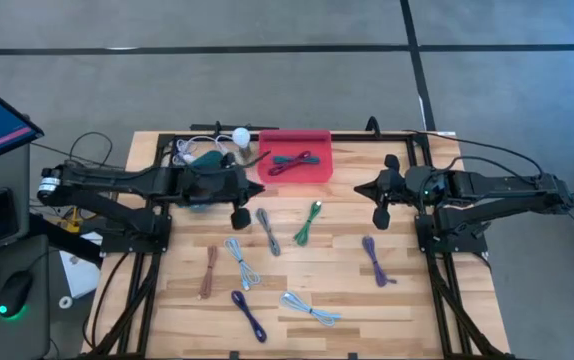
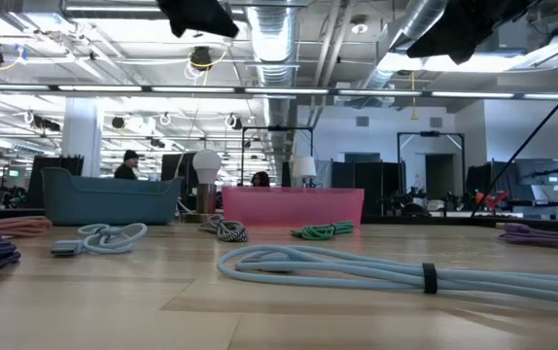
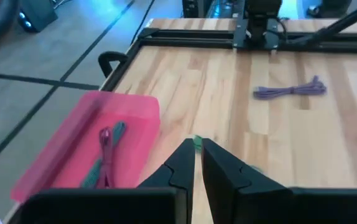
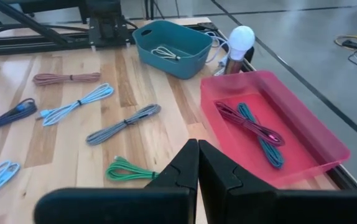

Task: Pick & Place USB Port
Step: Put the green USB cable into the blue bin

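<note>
Up top, high view first: both arms hang over the far half of the table (image 1: 407,300), the left one on the move. Left gripper (image 1: 239,213) sits just beside the near left corner of the pink tray (image 1: 319,142), fingers pressed together w/ nothing in them. Right gripper (image 1: 380,215) is off to the tray's right, also closed on nothing. Tray is at the far edge, mid-table, and already has a dark red cable (image 1: 289,164) in it w/ a teal one alongside, so it's clearly the drop spot. Loose cables are spread apart on the near half, easy to grab one at a time: green cable (image 1: 307,224), grey cable (image 1: 267,230), purple cable (image 1: 375,260), brown cable (image 1: 210,272), navy cable (image 1: 248,314), plus light blue ones.

Low view: a light blue cable (image 2: 396,268) lies closest to the near edge, tray behind it; the arms only show as dark shapes overhead.

Left wrist: fingertips (image 3: 188,163) nearly touching, empty, tray right beside them.

Right wrist: fingertips (image 4: 192,163) closed too, aimed btwn green cable and tray. Teal bin (image 4: 172,40) w/ a white cable sits at the far left corner, bulb (image 4: 241,38) next to it. IMO green is the likely next pick.
</note>
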Robot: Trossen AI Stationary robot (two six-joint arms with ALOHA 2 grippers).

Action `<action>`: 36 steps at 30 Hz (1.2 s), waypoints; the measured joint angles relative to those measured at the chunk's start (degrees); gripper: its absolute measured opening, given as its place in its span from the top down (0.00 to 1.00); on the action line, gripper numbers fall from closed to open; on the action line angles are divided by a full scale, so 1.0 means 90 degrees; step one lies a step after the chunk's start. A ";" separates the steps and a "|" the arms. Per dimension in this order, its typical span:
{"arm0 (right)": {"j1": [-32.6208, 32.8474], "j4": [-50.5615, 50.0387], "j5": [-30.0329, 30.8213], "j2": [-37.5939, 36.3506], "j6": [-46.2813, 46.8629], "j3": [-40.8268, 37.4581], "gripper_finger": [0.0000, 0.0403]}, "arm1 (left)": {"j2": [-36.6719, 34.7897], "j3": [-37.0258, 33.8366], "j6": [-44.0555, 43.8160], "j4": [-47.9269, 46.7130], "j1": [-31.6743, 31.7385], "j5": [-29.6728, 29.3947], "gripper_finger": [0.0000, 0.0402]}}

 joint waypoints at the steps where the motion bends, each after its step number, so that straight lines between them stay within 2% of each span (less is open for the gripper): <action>1: 0.0042 0.0000 0.0000 0.0000 -0.0001 0.0000 1.00 | -0.0048 0.0000 -0.0113 -0.0042 -0.0116 -0.0052 0.93; 9: 0.0247 0.0014 0.0012 0.0000 -0.0547 0.0000 1.00 | -0.0557 -0.0669 -0.0183 -0.0050 -0.0857 -0.0363 0.93; 12: 0.0216 0.0177 0.0028 0.0000 -0.0555 0.0000 1.00 | -0.0813 -0.1083 -0.0221 -0.0031 -0.0906 -0.0609 0.93; 18: 0.0180 0.0403 -0.0001 0.0000 -0.1101 0.0000 1.00 | -0.1375 -0.1866 -0.0229 0.0216 -0.0903 -0.0623 0.93; 25: 0.0175 0.0383 -0.0373 0.0108 -0.1899 0.0000 1.00 | -0.2065 -0.2815 -0.0235 0.1046 -0.0903 -0.0606 0.93; 31: 0.0048 0.0345 -0.0522 0.0597 -0.2244 0.0059 1.00 | -0.2498 -0.3294 -0.0316 0.1487 -0.0903 -0.0605 0.93; 36: -0.0034 0.0183 -0.0525 0.1326 -0.2697 0.0579 1.00 | -0.2566 -0.3428 -0.0399 0.1533 -0.0903 -0.0603 0.93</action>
